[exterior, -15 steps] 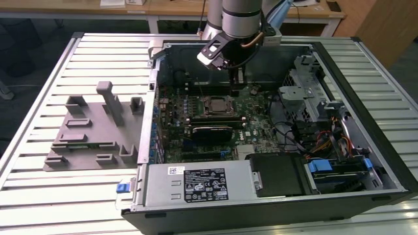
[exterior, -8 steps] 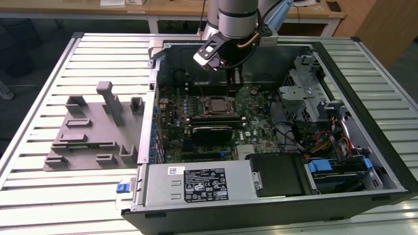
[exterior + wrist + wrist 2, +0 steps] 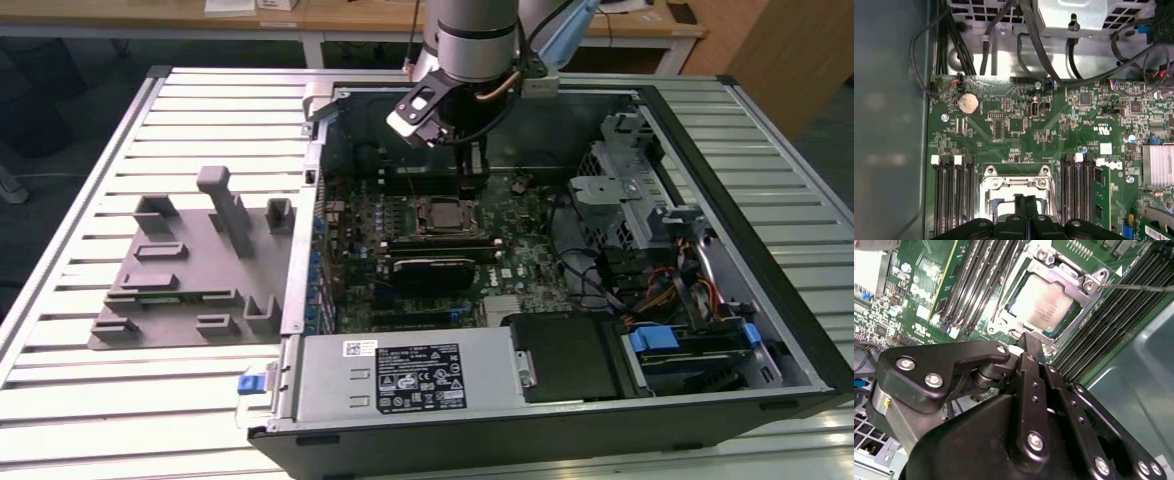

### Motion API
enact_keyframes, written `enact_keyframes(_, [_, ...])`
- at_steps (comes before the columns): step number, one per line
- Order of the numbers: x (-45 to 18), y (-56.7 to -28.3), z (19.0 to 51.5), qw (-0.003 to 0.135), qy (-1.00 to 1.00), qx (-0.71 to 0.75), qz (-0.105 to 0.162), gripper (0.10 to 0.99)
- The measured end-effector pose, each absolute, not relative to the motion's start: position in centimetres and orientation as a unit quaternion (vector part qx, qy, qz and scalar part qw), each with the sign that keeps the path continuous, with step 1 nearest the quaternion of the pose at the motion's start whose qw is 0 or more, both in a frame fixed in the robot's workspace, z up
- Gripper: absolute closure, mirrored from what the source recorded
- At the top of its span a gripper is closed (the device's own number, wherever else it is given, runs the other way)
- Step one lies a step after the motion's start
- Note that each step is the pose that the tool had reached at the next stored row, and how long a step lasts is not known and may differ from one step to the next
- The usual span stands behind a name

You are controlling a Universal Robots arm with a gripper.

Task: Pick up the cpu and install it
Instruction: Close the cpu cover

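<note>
1. black tool (image 3: pixel 1025 340) links sit closest to the lens in both wrist views. its two fingers (image 3: pixel 1019 207) are pressed together with nothing pinched between them, and the tips point down toward the board.
2. the cpu (image 3: pixel 1041 305) lies flat in its socket in the middle of the motherboard (image 3: pixel 1019 125), silvery top facing up. it sits square inside the metal frame (image 3: pixel 1074 282), so to my eye it is already seated rather than being carried.
3. the tool's tips hang just beside the near edge of that frame. i can't tell from here whether they touch it.
4. rows of memory slots (image 3: pixel 979 280) run along both sides of the socket, leaving a narrow lane. i'd guess the closed fingers make a slim enough point to fit down there without catching on the slots.
5. a thin lever rod (image 3: pixel 1139 287) sticks out from one corner of the frame. i can't tell whether it is latched.
6. in the exterior view the computer case (image 3: pixel 747 230) lies on its side on the slatted counter (image 3: pixel 80 400) with the open face up. that lets the arm come straight down onto the board.
7. a circuit card is fitted on the board just beside the socket.
8. a grey tray (image 3: pixel 174 280) with upright holders sits on the counter at the exterior view's left, beside the case and well apart from the tool.
</note>
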State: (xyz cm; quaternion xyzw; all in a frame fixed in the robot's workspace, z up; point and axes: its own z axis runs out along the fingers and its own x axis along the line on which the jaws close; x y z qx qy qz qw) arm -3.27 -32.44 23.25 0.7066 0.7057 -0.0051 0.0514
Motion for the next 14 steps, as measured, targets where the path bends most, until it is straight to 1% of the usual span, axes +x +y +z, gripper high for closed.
enact_keyframes(14, [-4.6, -32.8, 22.7, 0.051, 0.704, 0.708, -0.005, 0.98])
